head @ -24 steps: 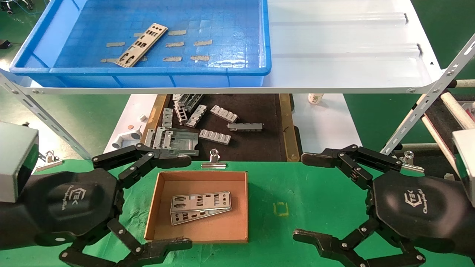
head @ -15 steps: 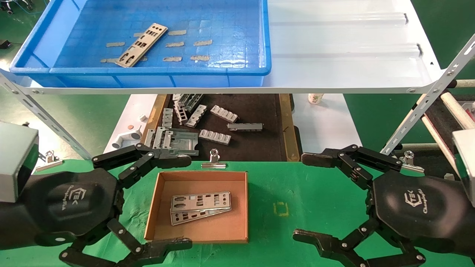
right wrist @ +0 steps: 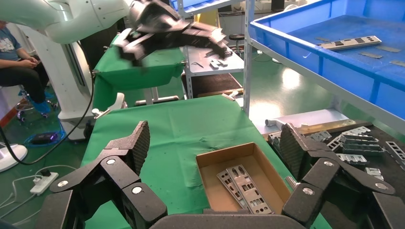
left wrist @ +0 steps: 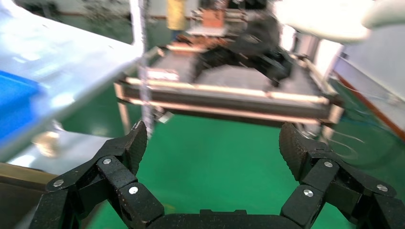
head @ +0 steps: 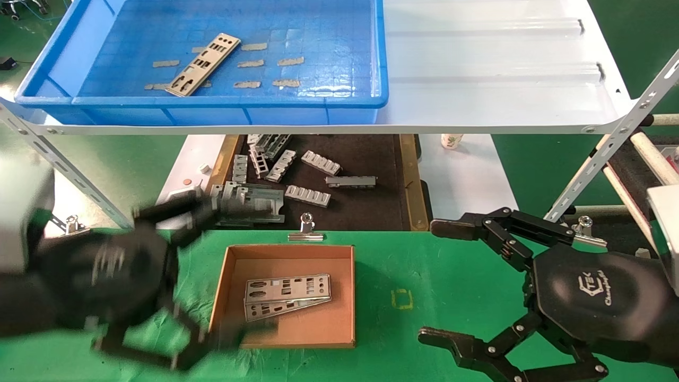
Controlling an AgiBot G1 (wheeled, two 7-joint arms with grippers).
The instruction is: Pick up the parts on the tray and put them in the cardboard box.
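Note:
One silvery punched part [head: 201, 64] lies slantwise on the floor of the blue tray [head: 223, 101] on the white shelf; the right wrist view also shows this part [right wrist: 352, 43]. Two more parts [head: 286, 297] lie overlapped in the cardboard box [head: 297, 326] on the green table, and they [right wrist: 243, 188] show inside the box [right wrist: 224, 160] in the right wrist view. My left gripper [head: 238, 273] is blurred, open and empty beside the box's left wall; its left wrist view [left wrist: 213, 143] shows only green cloth between the fingers. My right gripper [head: 435, 282] is open and empty, right of the box.
Tan tape scraps [head: 289, 61] dot the tray floor. Below the shelf [head: 477, 79], a black mat holds grey ribbed brackets [head: 321, 163]. A binder clip [head: 306, 231] sits at the box's far edge. Slanted shelf struts [head: 610, 154] stand at the right and left.
My left arm has begun to move, now blurred and shifted up from where it hung. The right arm, the box and the parts have not moved.

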